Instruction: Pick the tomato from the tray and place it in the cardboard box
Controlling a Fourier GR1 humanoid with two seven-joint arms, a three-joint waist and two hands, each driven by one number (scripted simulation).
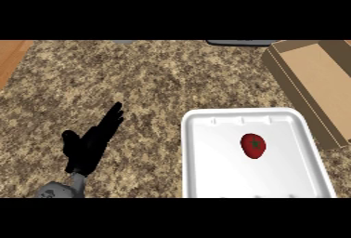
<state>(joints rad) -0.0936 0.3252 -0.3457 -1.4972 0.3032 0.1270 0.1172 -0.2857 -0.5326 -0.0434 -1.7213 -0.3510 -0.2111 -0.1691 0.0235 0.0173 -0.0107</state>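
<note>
Head view
Tomato (254,145): a red tomato with a green stem is seen lying inside the white tray (205,158), right of its middle, touched by nothing.
Cardboard box (312,79): set open at the upper right, just beyond the tray's far corner.
Left hand (89,146): shown over the speckled surface (151,74), left of the tray; fingers straight, holding nothing.
</note>
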